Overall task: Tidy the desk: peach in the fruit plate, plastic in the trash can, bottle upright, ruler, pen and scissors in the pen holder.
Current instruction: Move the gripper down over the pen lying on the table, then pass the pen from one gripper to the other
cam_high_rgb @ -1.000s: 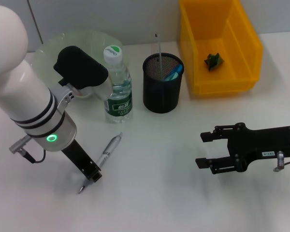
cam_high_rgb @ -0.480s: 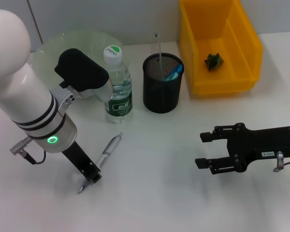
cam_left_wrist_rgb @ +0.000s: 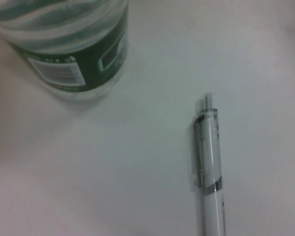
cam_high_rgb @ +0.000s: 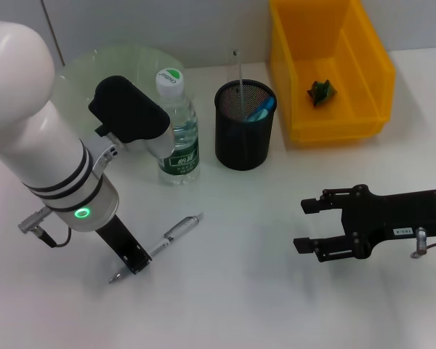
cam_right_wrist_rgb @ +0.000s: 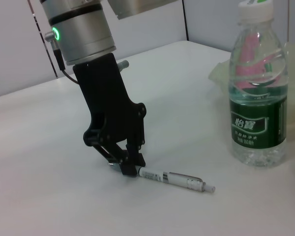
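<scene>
1. The table [cam_high_rgb: 225,305] is white, and the head view shows everything spread over it.
2. The left arm [cam_high_rgb: 36,145] reaches down from 9 o'clock; the left gripper [cam_high_rgb: 131,263] stands at about 7 o'clock, fingers closed on the pen's tip end, though the contact is partly hidden.
3. The right gripper [cam_high_rgb: 312,225] hovers at 4 o'clock with its fingers apart, holding nothing.
4. The yellow bin [cam_high_rgb: 327,69] sits at 1 o'clock with a small green scrap [cam_high_rgb: 320,91] inside.
5. The plate [cam_high_rgb: 80,69] lies at 10 o'clock, partly behind the left arm.
6. The black mesh pen holder [cam_high_rgb: 245,127] stands at 12 o'clock, holding a ruler [cam_high_rgb: 237,69] and something blue.
7. The bottle [cam_high_rgb: 177,131] stands upright at 11 o'clock, just beside the holder.
8. The pen [cam_high_rgb: 173,234] lies flat on the table, its free end pointing toward 2 o'clock.
</scene>
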### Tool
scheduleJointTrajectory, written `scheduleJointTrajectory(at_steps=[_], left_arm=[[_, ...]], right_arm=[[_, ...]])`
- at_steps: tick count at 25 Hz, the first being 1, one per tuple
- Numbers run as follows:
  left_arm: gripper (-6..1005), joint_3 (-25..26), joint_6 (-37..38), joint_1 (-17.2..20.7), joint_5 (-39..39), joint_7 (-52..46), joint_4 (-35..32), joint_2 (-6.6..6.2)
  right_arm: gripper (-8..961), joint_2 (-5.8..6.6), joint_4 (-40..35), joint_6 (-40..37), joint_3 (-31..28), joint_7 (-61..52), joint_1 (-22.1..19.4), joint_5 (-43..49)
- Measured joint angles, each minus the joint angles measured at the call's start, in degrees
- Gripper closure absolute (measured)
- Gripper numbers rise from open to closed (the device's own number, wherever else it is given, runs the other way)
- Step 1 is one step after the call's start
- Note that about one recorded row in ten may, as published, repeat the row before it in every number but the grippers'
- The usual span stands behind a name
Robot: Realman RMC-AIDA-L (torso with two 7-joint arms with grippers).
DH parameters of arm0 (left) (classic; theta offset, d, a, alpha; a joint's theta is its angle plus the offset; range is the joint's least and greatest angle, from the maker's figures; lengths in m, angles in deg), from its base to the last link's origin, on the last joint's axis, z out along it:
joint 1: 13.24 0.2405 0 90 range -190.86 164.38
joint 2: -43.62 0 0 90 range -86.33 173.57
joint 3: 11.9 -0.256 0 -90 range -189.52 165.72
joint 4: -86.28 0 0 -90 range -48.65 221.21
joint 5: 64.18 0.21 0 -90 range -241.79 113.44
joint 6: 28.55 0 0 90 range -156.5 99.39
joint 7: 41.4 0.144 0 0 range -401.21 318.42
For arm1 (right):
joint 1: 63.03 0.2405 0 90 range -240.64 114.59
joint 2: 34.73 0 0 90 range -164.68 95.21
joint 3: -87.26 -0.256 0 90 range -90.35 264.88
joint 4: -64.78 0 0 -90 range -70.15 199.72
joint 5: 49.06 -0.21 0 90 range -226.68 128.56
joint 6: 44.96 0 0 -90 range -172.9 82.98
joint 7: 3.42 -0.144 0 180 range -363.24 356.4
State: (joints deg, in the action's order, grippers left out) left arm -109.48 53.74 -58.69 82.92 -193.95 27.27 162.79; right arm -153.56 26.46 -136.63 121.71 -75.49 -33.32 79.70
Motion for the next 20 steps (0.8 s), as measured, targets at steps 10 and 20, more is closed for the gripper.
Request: scheduleJointTrajectory(at_steps=[10,20], left_arm=[[866,0.44,-0.03,0.26,0.11,0.07,-1.2,0.0],[864,12.84,4.41,2.56,-7.67,8.01,-3.73,-0.48]], right_arm=[[205,0.0,-0.06,0.0,0.0,0.0,0.0,0.0],[205,0.15,-0.09,-0.06,-0.68,-0.17,0.0,-0.25]])
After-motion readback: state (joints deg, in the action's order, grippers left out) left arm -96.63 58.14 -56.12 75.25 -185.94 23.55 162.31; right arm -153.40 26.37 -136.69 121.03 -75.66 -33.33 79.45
